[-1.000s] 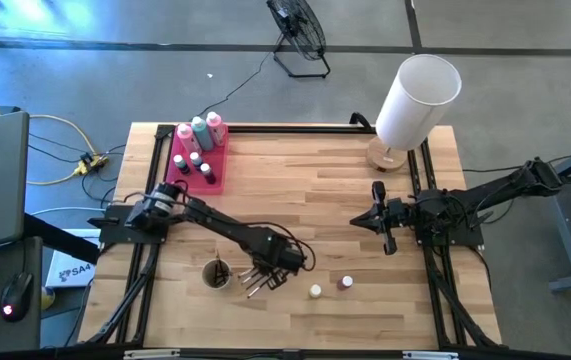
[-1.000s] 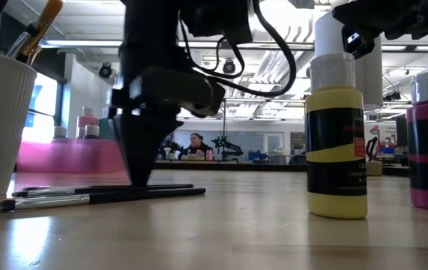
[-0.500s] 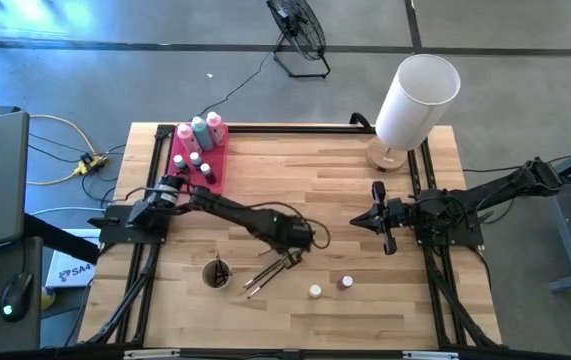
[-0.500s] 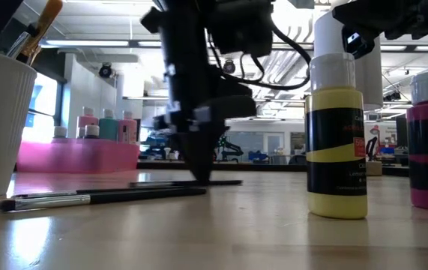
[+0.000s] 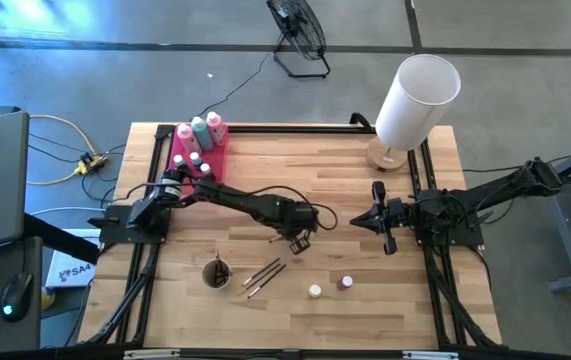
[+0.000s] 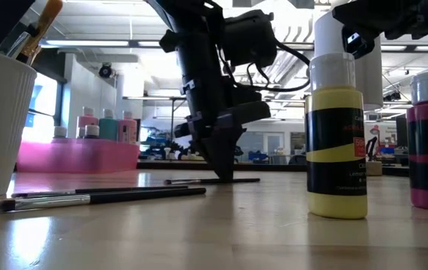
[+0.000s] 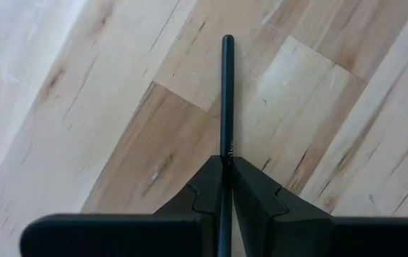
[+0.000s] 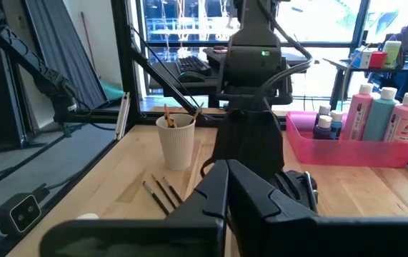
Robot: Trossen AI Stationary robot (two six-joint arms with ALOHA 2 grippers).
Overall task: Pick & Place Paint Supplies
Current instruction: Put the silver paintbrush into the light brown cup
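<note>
My left gripper (image 5: 298,242) is at the table's middle, pointing steeply down and shut on a thin dark-handled brush (image 7: 226,93). In the low view this brush (image 6: 199,181) lies level at the table top under the gripper (image 6: 225,174). Three more brushes (image 5: 263,275) lie flat beside a white cup (image 5: 216,273) that holds brushes. A yellow paint pot (image 5: 315,291) and a magenta one (image 5: 346,283) stand near the front edge. Pink and teal bottles (image 5: 198,131) stand in the pink tray (image 5: 215,180). My right gripper (image 5: 380,216) waits shut at the right. My left gripper pinches the brush's thin handle (image 7: 226,146) between its two fingertips. The fingers come from above, slanting steeply down, and the handle runs out forward past the tips. The brush lies about level along the table top; whether it rests there or hangs just above, I cannot tell.
A big white lampshade (image 5: 417,98) stands on a wooden base at the far right corner. Black frame rails (image 5: 150,270) run along the table's left and right sides. Bare wood lies between the tray and the right arm.
My left gripper has moved from beside the cup toward the table's right and far edges, turning as it went. It has drawn one brush away from the other three, along the table top. Those three stay by the cup.
</note>
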